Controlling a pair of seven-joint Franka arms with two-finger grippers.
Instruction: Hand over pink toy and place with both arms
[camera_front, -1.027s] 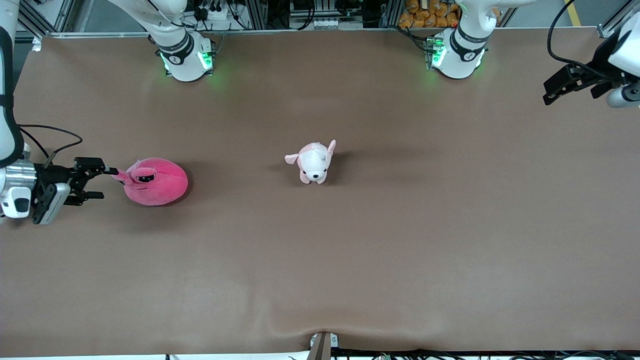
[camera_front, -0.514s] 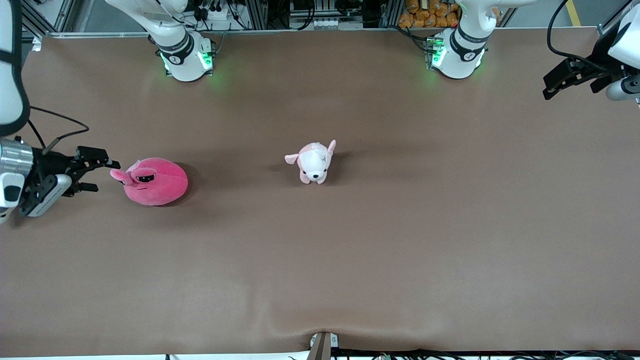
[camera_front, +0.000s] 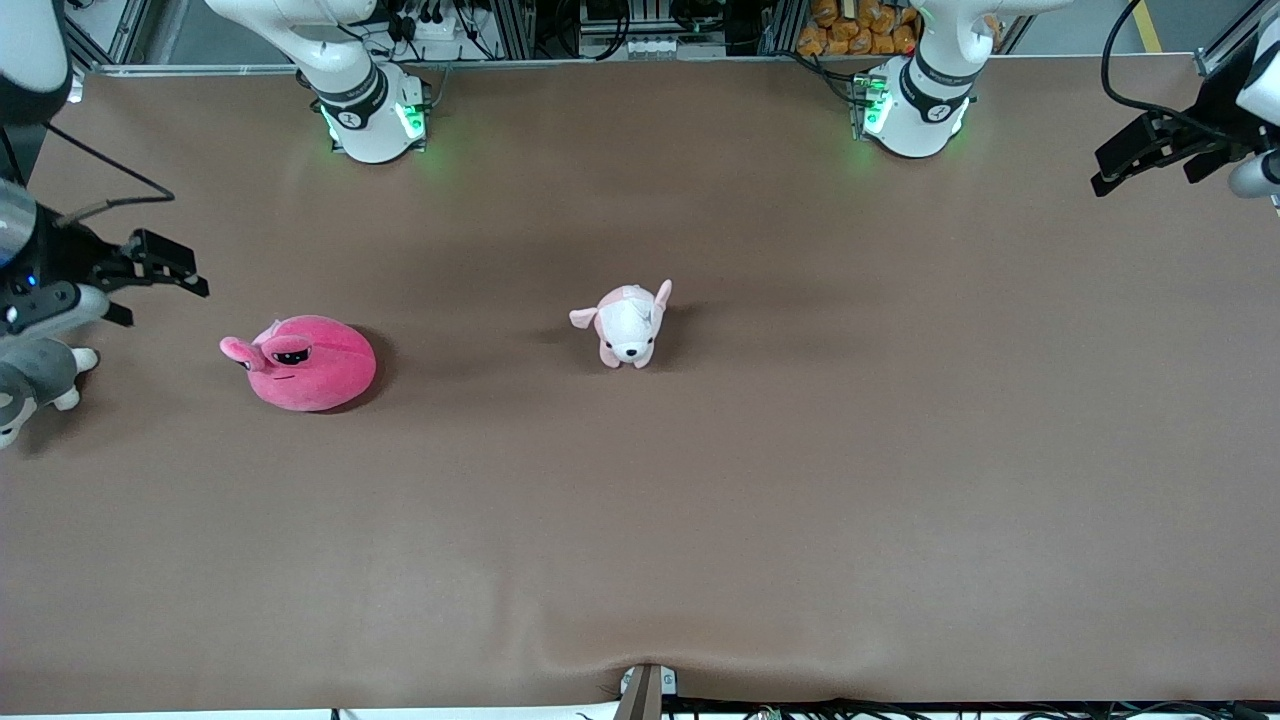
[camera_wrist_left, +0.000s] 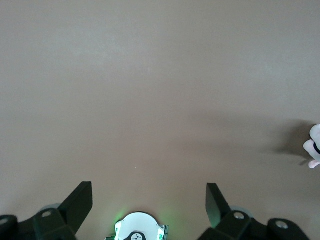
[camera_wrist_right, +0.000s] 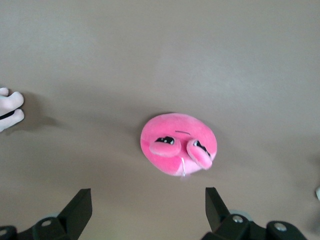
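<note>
The pink toy (camera_front: 300, 362), a round hot-pink plush with two small ears and black squinting eyes, lies on the brown table (camera_front: 760, 500) toward the right arm's end. My right gripper (camera_front: 155, 285) hovers open and empty just off the toy's ear side, clear of it. In the right wrist view the pink toy (camera_wrist_right: 178, 144) lies ahead of the open right gripper (camera_wrist_right: 147, 202), with nothing between the fingers. My left gripper (camera_front: 1125, 168) hangs open and empty over the left arm's end of the table. The left wrist view shows the left gripper (camera_wrist_left: 149, 202) over bare table.
A small pale pink-and-white puppy plush (camera_front: 628, 325) stands mid-table. A grey-and-white plush animal (camera_front: 35, 378) lies at the table's edge below the right gripper. White plush paws (camera_wrist_right: 10, 110) show at the right wrist view's edge. A white plush bit (camera_wrist_left: 313, 150) shows at the left wrist view's edge.
My right gripper has drawn back from the pink toy's ear and moved toward the robots' side, uncovering the grey-and-white plush. The pink toy stayed put. The left gripper barely shifted.
</note>
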